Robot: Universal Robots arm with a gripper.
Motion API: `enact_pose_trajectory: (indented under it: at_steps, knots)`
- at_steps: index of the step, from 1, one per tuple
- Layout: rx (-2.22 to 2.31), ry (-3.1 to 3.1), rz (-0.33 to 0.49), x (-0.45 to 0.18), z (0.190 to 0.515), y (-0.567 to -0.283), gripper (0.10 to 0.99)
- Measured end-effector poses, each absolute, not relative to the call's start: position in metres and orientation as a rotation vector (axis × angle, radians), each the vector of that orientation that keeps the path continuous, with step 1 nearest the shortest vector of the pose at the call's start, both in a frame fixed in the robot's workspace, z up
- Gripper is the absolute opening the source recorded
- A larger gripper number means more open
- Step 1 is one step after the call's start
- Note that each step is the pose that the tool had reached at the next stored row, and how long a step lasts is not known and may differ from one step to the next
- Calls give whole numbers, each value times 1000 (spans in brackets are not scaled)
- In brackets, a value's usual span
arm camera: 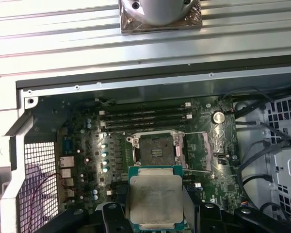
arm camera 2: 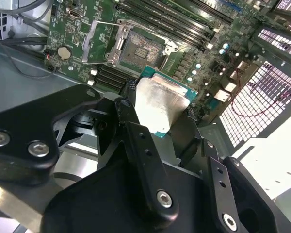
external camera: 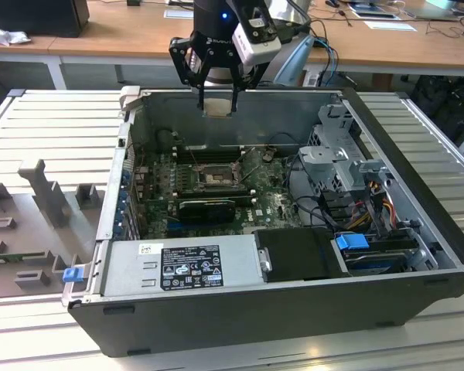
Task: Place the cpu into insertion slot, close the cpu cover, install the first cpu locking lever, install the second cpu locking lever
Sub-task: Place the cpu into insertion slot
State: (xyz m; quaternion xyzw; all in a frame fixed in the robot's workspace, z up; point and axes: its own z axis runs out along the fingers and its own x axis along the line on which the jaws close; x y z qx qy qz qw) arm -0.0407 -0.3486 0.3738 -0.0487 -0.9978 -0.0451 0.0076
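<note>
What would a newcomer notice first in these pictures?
In the exterior view, the black tool hangs over the far wall of the open computer case, gripping the pale silver cpu by its edges. Beyond the cpu, in the first wrist view, the square insertion slot lies uncovered inside the case.

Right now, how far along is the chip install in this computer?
Nothing is finished yet. The socket on the board sits empty, and its cover is swung open beside it. In hand: the gripper is shut on the chip, held above the open case, apart from the socket. Seating the chip, closing the cover and locking it are not yet done.
</note>
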Motion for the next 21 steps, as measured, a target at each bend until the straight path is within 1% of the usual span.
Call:
enact_pose_trajectory:
  at_steps: [21]
  knots:
    - [-216, -3118, -142, -41, 374, -349, 529]
